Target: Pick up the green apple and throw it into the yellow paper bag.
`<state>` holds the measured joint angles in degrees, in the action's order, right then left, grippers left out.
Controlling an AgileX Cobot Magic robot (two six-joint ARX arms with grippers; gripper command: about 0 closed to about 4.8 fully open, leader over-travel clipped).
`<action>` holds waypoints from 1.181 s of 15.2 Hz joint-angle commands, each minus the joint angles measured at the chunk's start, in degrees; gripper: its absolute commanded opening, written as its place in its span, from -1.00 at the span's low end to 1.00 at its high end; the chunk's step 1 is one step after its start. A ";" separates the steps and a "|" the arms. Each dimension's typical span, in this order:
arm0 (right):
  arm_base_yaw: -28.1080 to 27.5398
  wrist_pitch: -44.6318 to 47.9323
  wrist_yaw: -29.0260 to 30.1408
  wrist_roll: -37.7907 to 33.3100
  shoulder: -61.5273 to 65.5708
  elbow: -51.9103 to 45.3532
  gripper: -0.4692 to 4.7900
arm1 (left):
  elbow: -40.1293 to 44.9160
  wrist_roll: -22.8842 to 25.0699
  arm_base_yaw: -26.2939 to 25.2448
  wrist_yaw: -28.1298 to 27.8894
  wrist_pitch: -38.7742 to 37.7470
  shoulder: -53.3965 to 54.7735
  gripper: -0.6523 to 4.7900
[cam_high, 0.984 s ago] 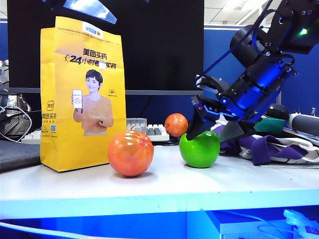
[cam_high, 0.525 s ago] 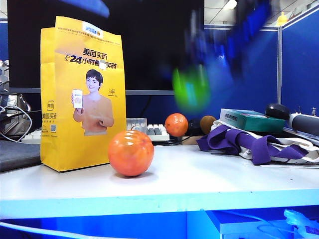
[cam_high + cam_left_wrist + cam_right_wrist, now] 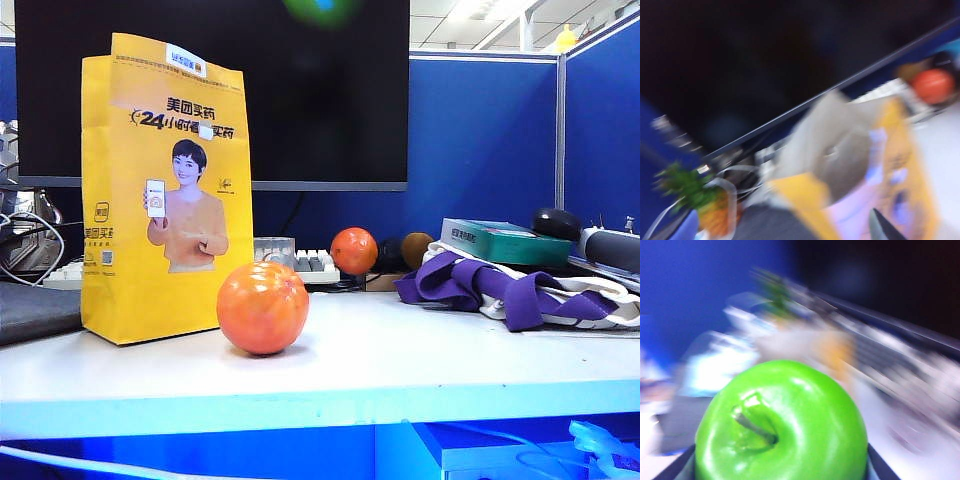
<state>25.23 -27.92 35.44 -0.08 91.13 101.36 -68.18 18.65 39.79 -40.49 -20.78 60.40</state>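
Observation:
The green apple (image 3: 782, 425) fills the right wrist view, stem dimple facing the camera, with my right gripper (image 3: 780, 475) shut on it, a dark finger on each side. In the exterior view the green apple (image 3: 322, 8) is only a green blur at the top edge, high above the table, and neither arm shows there. The yellow paper bag (image 3: 165, 190) stands upright at the left of the table. The blurred left wrist view looks down into the yellow paper bag (image 3: 850, 165), its mouth open. Of my left gripper both fingertips show, one at the bottom left corner, one in front of the bag.
A large orange fruit (image 3: 262, 307) sits in front of the bag's right corner. A smaller orange fruit (image 3: 353, 250) lies further back by a keyboard (image 3: 312, 265). Purple cloth (image 3: 500, 285) and a teal box (image 3: 505, 240) lie at the right, a dark monitor (image 3: 300, 90) behind.
The right gripper has lifted the green apple off the table, up and to the left. The arm has left the exterior view; only a green blur remains at its top edge.

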 commanded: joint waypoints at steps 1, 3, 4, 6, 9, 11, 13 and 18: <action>2.82 0.68 2.75 -0.13 1.27 3.32 -0.43 | -0.39 0.46 -4.66 2.14 -3.43 -0.39 1.00; 2.93 0.76 6.97 -1.44 3.96 6.34 -0.43 | -0.39 0.42 -9.81 11.26 -7.34 -1.53 1.00; 2.95 0.79 8.35 -1.77 6.03 8.52 -0.43 | -0.42 -1.22 -12.52 17.29 -8.79 -2.45 1.00; 2.95 1.16 11.17 -3.80 12.28 15.45 -0.43 | -0.42 -5.51 -21.73 34.82 -9.73 -5.77 1.00; 4.37 1.84 11.65 -6.27 20.57 25.59 -0.47 | -0.39 -7.37 -27.89 47.41 -10.01 -7.98 1.00; 6.05 2.47 11.89 -8.00 26.88 33.48 -0.47 | -0.39 -8.22 -28.46 51.41 -10.23 -8.00 1.00; 6.56 3.41 11.02 -8.52 30.16 36.06 -0.47 | -0.39 -8.20 -28.46 52.26 -10.21 -8.00 1.00; 6.23 5.22 9.49 -8.50 33.03 36.04 -0.47 | -0.37 -8.22 -28.46 52.28 -9.22 -7.72 1.00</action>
<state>31.38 -24.77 44.95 -8.40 124.25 137.01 -68.34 10.66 11.42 11.42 -30.98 52.62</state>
